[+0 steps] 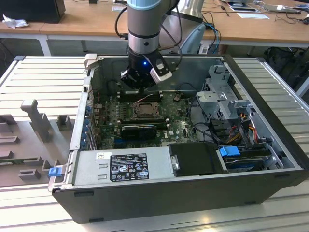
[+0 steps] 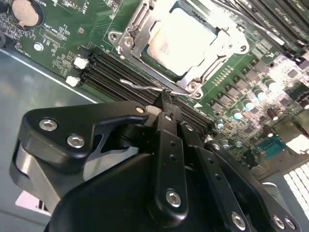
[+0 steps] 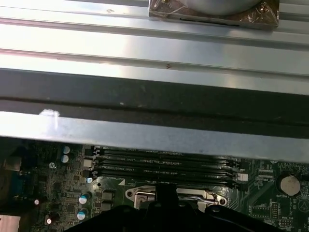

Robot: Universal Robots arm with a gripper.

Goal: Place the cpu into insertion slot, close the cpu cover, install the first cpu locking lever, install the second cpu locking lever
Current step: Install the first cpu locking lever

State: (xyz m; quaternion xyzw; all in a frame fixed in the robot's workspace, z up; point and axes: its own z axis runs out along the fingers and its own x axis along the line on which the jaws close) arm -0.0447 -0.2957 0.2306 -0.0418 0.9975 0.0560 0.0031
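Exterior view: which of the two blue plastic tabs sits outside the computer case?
The blue tab at the corner of the case on the exterior view's left; the other tab lies inside it.

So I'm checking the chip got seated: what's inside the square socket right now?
The pale chip lies inside the socket, with the metal cover frame around its edges. The contacts beneath are covered by it.

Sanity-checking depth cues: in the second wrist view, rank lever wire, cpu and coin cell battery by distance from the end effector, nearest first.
From the end effector:
1. Lever wire, right at the fingertips, over the memory slots.
2. The cpu, seated in the insertion slot beyond the lever.
3. Coin cell battery, far corner of the board.
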